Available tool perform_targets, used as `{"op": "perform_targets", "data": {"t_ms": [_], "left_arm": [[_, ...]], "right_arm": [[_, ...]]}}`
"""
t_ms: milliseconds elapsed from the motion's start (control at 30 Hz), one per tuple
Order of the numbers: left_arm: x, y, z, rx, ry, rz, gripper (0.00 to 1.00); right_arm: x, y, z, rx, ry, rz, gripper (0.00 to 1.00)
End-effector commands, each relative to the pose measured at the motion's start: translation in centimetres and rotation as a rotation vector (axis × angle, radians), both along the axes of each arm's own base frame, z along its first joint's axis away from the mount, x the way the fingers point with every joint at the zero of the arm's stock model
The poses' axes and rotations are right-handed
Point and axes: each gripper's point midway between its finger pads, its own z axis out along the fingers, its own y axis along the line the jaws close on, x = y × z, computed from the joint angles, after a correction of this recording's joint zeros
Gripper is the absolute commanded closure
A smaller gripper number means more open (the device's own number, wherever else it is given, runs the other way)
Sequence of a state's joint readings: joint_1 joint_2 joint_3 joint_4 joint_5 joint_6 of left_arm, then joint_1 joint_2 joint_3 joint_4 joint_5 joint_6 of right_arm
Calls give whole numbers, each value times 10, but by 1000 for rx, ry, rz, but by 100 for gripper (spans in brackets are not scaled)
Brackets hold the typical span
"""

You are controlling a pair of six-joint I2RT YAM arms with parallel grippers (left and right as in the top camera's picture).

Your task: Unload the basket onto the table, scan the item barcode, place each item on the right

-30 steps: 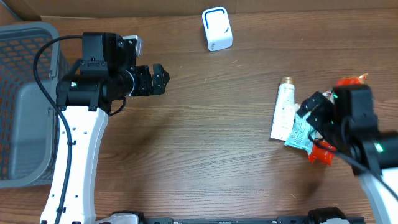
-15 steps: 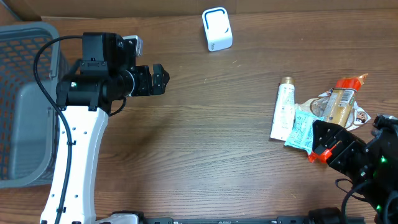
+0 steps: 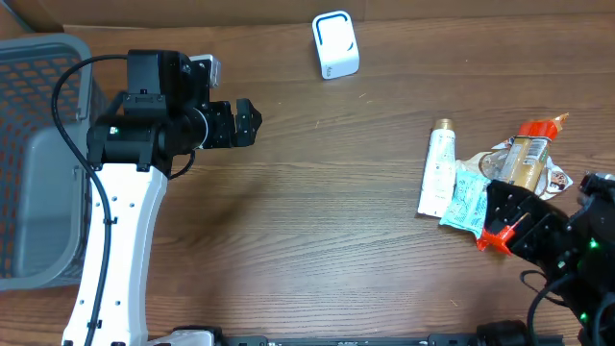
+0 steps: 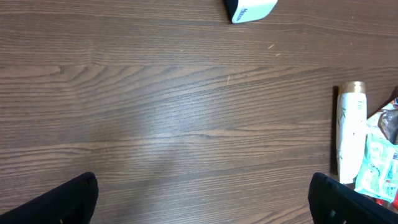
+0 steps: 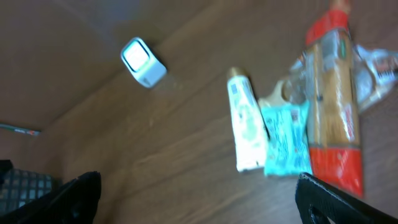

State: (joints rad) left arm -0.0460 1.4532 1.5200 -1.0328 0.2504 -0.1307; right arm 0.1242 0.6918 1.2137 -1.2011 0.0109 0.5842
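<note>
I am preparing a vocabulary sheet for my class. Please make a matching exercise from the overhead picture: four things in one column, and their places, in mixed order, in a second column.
Things:
1. grey basket
2. white box
3. white tube
4. teal packet

Places:
A. right side, just to the right of the tube
B. top, near the middle
C. far left
D. right side, gold cap pointing to the top of the picture

Pairs: 1-C, 2-B, 3-D, 4-A.
</note>
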Motion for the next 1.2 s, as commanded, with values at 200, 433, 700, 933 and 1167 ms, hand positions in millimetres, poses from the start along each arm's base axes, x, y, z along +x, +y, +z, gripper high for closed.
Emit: {"op": "perform_targets", "data": {"t_ms": [200, 433, 700, 933, 1167], "left_arm": [[0, -4, 2, 6, -9, -22, 0], [0, -4, 2, 7, -10, -22, 1], [0, -3, 2, 7, -10, -22, 0], [0, -3, 2, 7, -10, -22, 0], [0, -3, 2, 6, -9, -22, 0]], "right_arm": [[17, -3, 17, -167, -310, 74, 0], [33, -2, -10, -210, -540, 69, 0], [44, -2, -64, -198, -719, 39, 0], [49, -7, -111, -208, -699, 11, 0], [49, -9, -143, -230, -620, 18, 0]]}}
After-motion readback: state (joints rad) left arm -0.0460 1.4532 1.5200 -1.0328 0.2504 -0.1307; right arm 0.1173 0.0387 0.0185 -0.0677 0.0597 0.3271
